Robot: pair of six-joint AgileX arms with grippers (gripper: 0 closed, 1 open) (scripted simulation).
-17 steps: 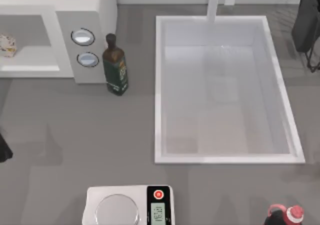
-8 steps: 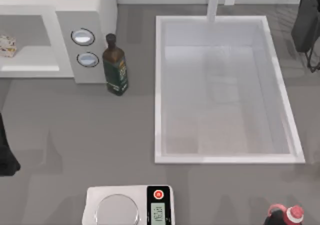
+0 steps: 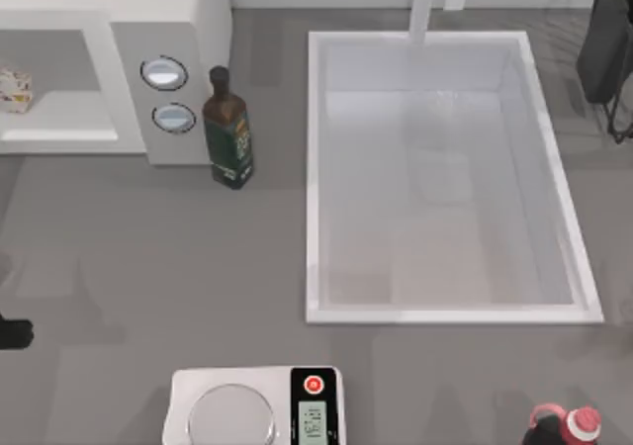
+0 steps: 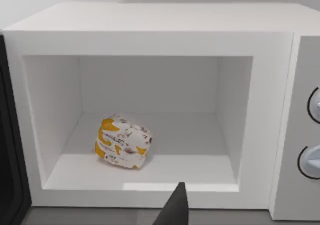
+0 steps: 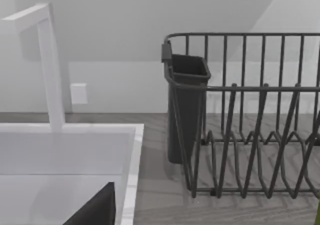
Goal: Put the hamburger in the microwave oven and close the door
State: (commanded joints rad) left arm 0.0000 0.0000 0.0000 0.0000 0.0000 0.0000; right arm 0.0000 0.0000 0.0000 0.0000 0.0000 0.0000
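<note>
The microwave oven (image 3: 148, 30) stands at the table's back left with its cavity open. The hamburger (image 4: 122, 141), a pale wrapped lump with yellow-orange patches, lies on the cavity floor (image 4: 150, 172), left of its middle, touching nothing else; from above the hamburger (image 3: 14, 89) shows at the far left edge. The door (image 4: 7, 150) shows as a dark panel swung open beside the cavity. A dark part of my left gripper (image 4: 172, 210) hangs in front of the opening, apart from the hamburger. My left arm (image 3: 12, 333) is at the left edge. My right gripper (image 5: 95, 210) is out of the top view.
A dark green bottle (image 3: 228, 129) stands right of the microwave's two dials (image 3: 164, 72). A large white sink (image 3: 315, 178) with a tap (image 3: 423, 5) takes the middle. A digital scale (image 3: 255, 405) and a red-capped bottle (image 3: 566, 425) sit at the front. A dish rack (image 5: 250, 115) is back right.
The dark part of my left arm at the left edge has slid toward the table's front and shrunk from view. The hamburger stays in the cavity.
</note>
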